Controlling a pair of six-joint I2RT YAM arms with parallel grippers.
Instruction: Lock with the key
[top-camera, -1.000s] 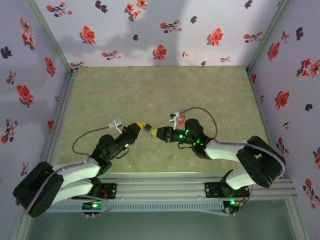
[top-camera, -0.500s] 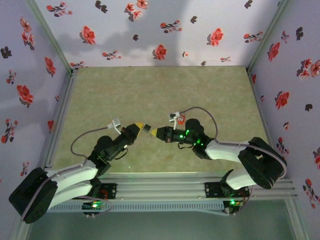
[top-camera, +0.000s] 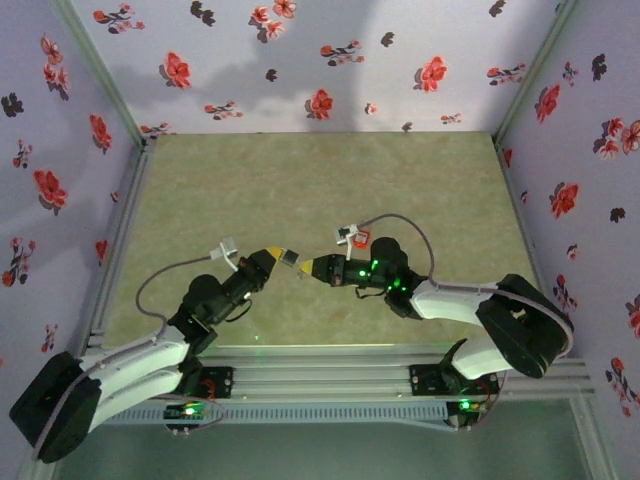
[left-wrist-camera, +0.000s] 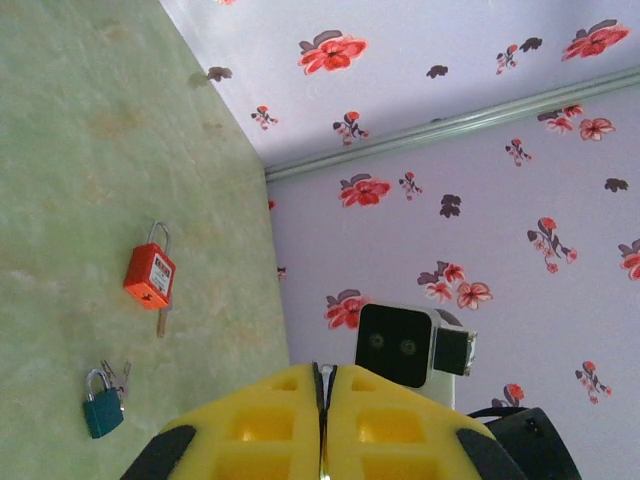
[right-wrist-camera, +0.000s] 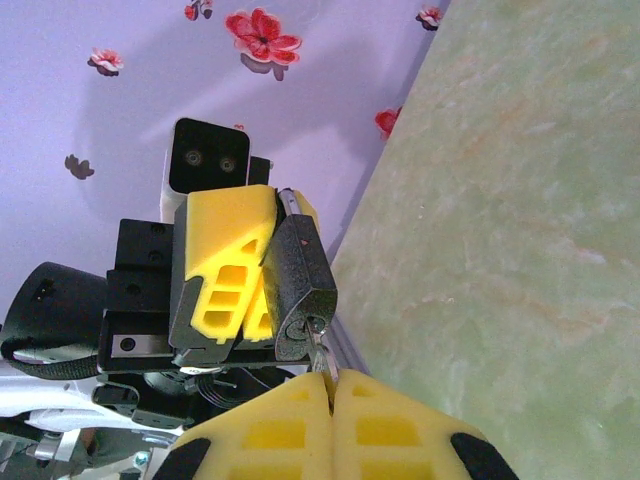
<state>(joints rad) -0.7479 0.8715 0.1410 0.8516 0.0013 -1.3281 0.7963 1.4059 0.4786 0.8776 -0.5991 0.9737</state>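
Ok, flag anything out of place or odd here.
Nothing stands out. The left gripper holds the black padlock, the right gripper its key; a red padlock and teal padlock lie flat on the table.

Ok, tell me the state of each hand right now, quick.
Left hand: closed, holding the black padlock.
Right hand: closed on the key at the padlock's keyhole.
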